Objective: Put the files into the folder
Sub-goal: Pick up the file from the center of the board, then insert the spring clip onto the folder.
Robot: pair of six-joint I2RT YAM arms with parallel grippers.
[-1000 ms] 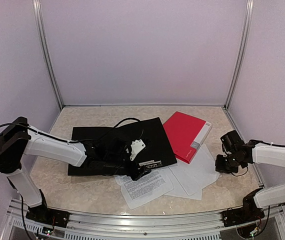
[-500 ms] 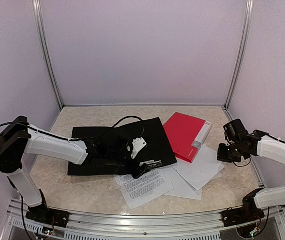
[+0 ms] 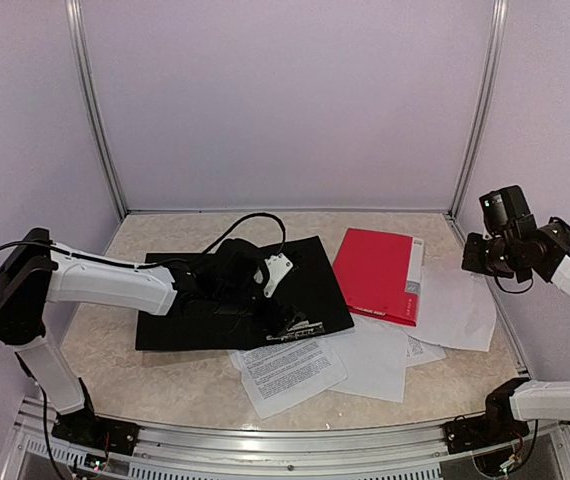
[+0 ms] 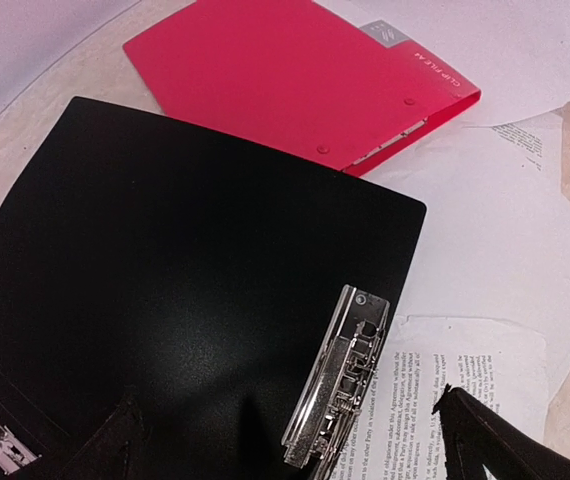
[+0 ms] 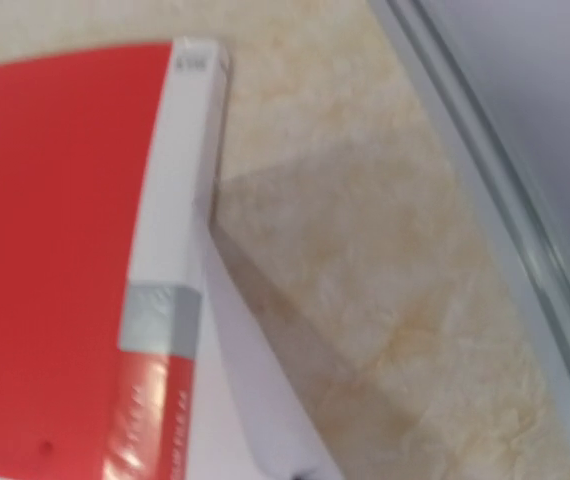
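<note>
The left tool (image 4: pixel 300 440) hovers with its fingers spread wide over the open black plastic binder (image 3: pixel 235 295), left of the closed red plastic clip file (image 3: pixel 375 275) and above the binder's metal clamp (image 4: pixel 340 375). The right tool (image 3: pixel 477 255), held high to the right of the red file, is pressed together on the edge of a blank white paper sheet (image 3: pixel 460 310). The other loose white sheets (image 3: pixel 290 370), some printed, lie on the beige desk (image 3: pixel 165 370) on the near side of the red file.

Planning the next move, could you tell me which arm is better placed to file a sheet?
Probably right: the right gripper pinches a lifted blank sheet; the left gripper hovers open over the black folder.
</note>
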